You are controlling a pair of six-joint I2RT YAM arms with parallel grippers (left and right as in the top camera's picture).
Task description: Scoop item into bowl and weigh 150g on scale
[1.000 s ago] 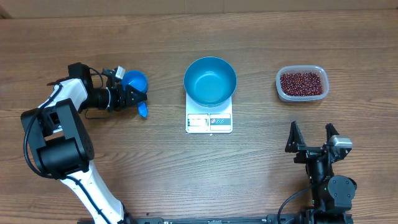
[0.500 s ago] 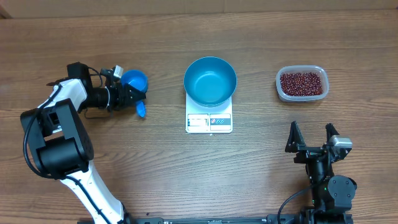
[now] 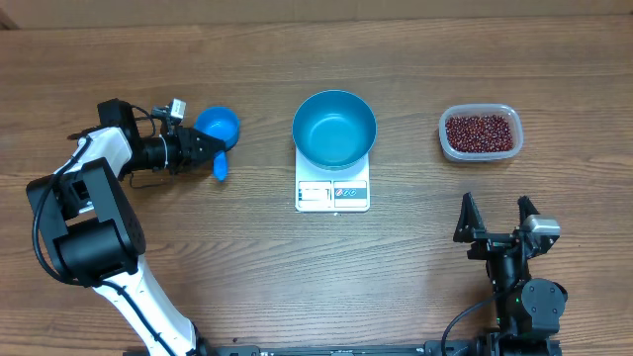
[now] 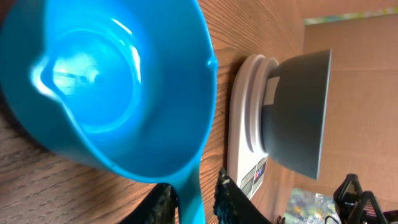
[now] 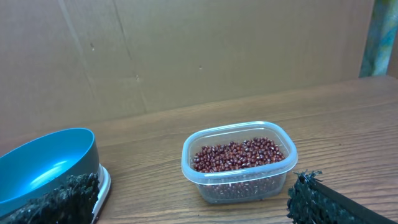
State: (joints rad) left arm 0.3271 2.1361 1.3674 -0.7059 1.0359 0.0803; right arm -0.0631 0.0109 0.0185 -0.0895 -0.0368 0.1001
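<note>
A brown wood-grain table (image 3: 297, 287) fills the overhead view, and from the right wrist we see a plain cardboard wall (image 5: 186, 50) rising behind it. At mid-table the white scale (image 3: 332, 195) lies flat. The blue bowl (image 3: 333, 131) stands upright and empty on its platform, leaving only the display strip along the front edge uncovered. Well to the right of them sits a clear plastic tub (image 3: 444, 138) holding the beans (image 3: 480, 132), a loose dark red-brown heap.

To the left of the scale, the left gripper (image 3: 211, 151) points toward the bowl and is closing around the handle of a small blue scoop (image 3: 218, 126). From the left wrist we see its black fingers (image 4: 163, 205) on either side of the handle, drawing in toward it, and the scoop's cup empty. Whether the scoop rests on the wood or hangs just above it, we cannot tell from these angles.

The right gripper (image 3: 495, 210) sits near the front edge, well apart from the tub. Its jaws are spread wide with nothing between them.
</note>
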